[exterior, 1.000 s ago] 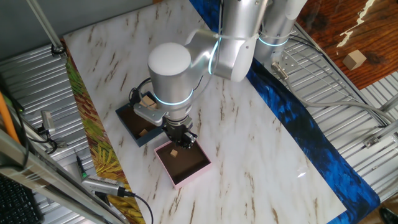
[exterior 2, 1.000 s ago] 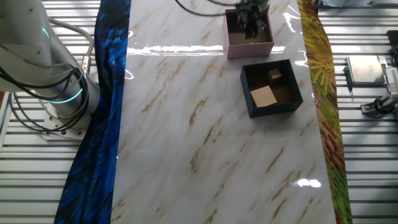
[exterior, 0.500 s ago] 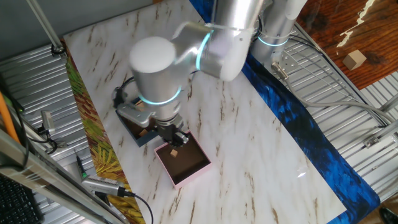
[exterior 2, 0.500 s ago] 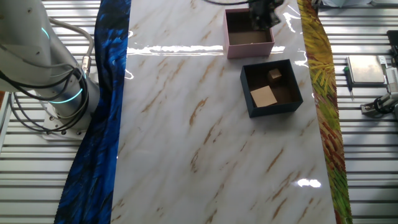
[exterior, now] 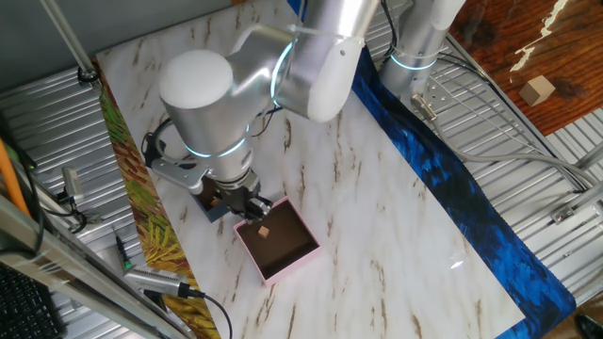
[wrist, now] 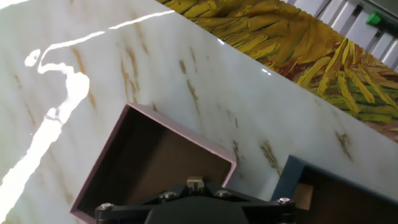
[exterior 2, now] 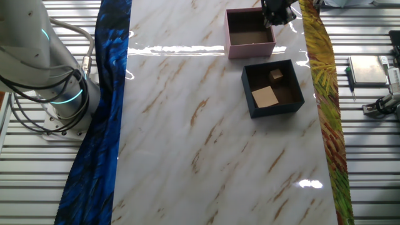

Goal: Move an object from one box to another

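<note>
A small cube (exterior: 265, 230) of pale, tan wood lies on the brown floor of the pink box (exterior: 283, 256), close to the corner nearest the arm. It sits free of the tool (exterior: 247, 202), with a gap between them. Its faces look plain and unmarked, though it is too small to make out any finer detail.

The tool hangs over the edge where the pink box meets the dark blue box (exterior: 213, 210). Its fingers are dark and partly hidden by the arm's wrist, so I cannot tell whether they are spread or closed. Nothing can be seen between them.

From the other fixed view, the tool (exterior 2: 277, 9) covers the far right corner of the pink box (exterior 2: 250, 49), and the cube is hidden there. The dark blue box (exterior 2: 273, 112) stands just beside the pink one, not touching it. It holds a second small wooden cube (exterior 2: 276, 75) and a larger tan wooden block (exterior 2: 265, 97).

The hand view looks down on the pink box (wrist: 180, 127) and a corner of the dark blue box (wrist: 298, 165), both on the white marbled counter (wrist: 186, 62). A strip of yellow leaf-patterned cloth (wrist: 298, 43) runs along the counter's edge.
</note>
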`<state>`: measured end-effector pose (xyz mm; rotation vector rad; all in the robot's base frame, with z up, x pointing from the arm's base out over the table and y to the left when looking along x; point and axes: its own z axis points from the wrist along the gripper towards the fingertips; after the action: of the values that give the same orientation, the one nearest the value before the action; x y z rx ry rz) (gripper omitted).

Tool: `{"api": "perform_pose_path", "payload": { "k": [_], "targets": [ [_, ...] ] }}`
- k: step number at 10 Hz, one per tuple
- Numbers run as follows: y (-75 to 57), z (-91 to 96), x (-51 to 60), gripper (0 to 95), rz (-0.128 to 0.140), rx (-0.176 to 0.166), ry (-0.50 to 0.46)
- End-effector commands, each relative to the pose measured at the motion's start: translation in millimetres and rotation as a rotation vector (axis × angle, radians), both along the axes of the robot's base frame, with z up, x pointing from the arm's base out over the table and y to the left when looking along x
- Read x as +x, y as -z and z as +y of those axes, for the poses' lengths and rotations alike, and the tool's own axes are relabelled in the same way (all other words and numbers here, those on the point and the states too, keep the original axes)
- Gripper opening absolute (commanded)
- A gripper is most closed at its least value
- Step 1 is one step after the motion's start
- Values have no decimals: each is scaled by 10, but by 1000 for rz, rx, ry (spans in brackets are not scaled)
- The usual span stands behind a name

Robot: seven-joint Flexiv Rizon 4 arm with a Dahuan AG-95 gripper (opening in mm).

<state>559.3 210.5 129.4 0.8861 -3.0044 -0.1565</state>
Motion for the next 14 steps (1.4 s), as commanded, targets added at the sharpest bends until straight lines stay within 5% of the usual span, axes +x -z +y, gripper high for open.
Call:
{"api": "perform_pose_path", "payload": {
  "k": [1, 6, 10, 14],
  "targets": [
    [-9, -6, -8, 0, 6, -24, 73],
    [-9, -6, -8, 0, 5, -15, 191],
    [-9, -6, -8, 0, -8, 9, 147],
    [52, -587, 114, 0, -15, 36, 58]
  ]
}}
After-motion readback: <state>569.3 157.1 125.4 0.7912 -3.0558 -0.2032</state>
